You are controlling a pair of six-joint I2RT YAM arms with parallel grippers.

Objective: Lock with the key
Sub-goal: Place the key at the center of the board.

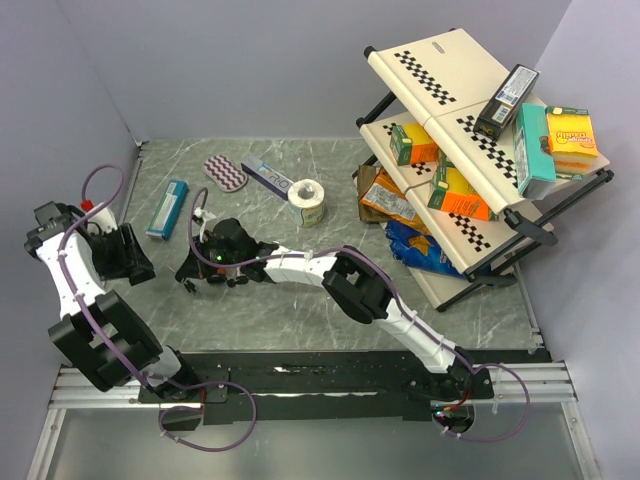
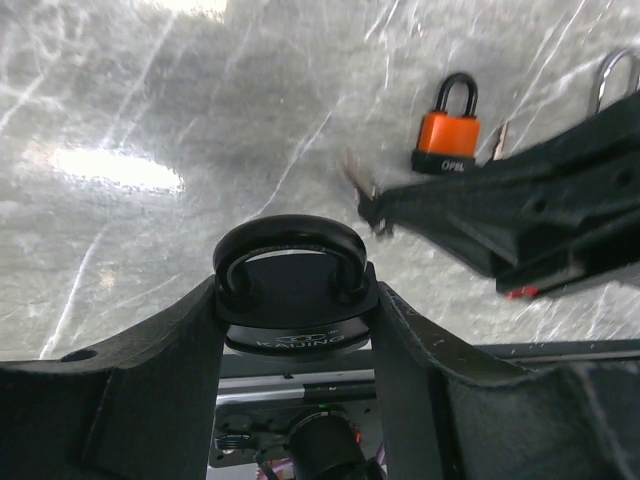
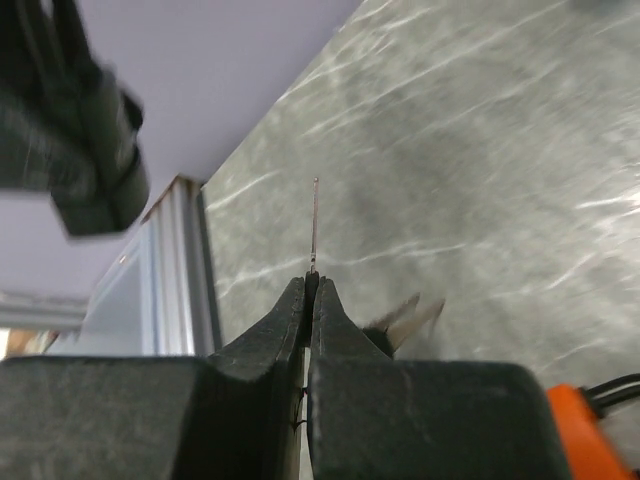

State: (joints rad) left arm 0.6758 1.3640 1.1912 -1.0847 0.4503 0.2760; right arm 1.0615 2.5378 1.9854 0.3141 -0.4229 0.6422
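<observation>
Three padlocks are in view. The left claw (image 2: 295, 295) is clamped on a black padlock (image 2: 292, 322), one finger on each side of its round body, with the looped shackle pointing away from the wrist. An orange padlock (image 2: 447, 128) lies flat on the table (image 2: 150, 100), near the right claw (image 3: 310, 290). That claw is pinched together on one key (image 3: 314, 220), seen edge-on. What look like two more keys (image 3: 408, 315) hang beside its fingers.
</observation>
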